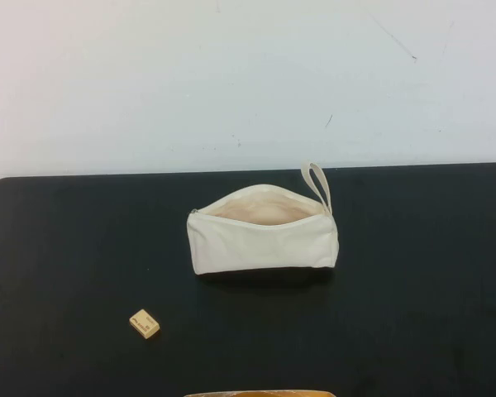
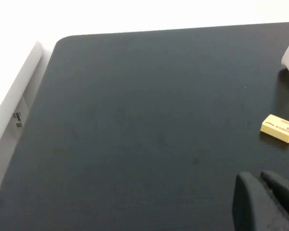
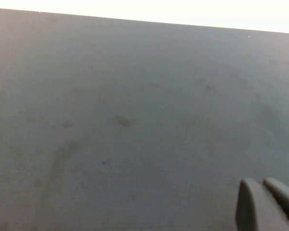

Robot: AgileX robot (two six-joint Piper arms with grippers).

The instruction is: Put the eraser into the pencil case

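High view: soft pencil case (image 1: 263,241) unzipped | blocky eraser (image 1: 145,323) apart | left hand (image 2: 265,202), right hand (image 3: 267,204) seemingly closed, empty

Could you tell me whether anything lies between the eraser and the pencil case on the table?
Nothing: in the high view only bare black table separates the eraser from the pencil case. Neither gripper, left or right, reaches between them.

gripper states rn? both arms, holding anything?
Left gripper: shut, empty, above the table, short of the eraser.
Right gripper: shut, empty, over bare table.
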